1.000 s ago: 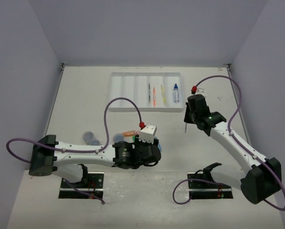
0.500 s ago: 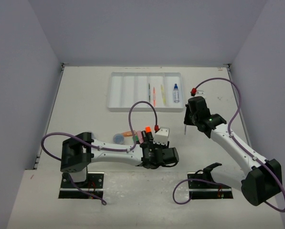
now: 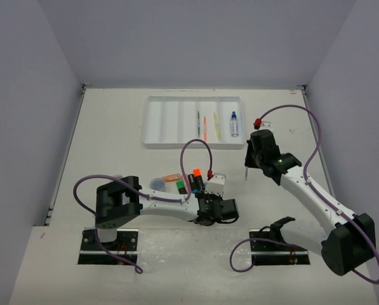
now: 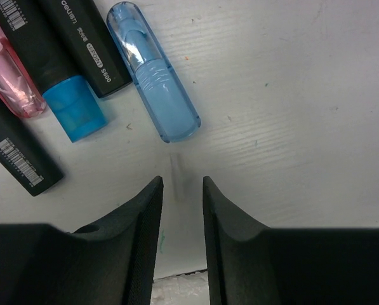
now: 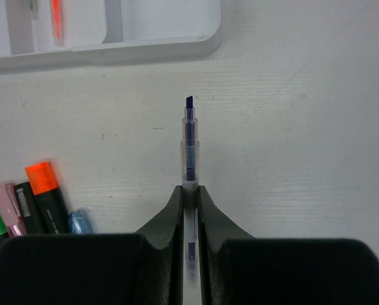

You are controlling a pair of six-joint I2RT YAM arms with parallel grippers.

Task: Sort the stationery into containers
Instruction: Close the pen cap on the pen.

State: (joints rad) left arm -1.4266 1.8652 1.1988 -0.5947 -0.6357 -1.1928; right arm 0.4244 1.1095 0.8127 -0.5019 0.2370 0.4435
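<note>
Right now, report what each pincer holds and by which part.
Right pincer: thin clear pen with dark blue tip, clamped by its barrel, tip poking forward. Left pincer: nothing, jaws slightly apart above the table.

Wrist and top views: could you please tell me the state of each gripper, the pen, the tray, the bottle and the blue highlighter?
left gripper, narrowly open, empty.
right gripper, shut on the thin pen.
thin pen, gripped, tip pointing forward.
tray, leftmost compartments empty.
bottle, capped, lying in the tray.
blue highlighter, lying loose on the table.
</note>
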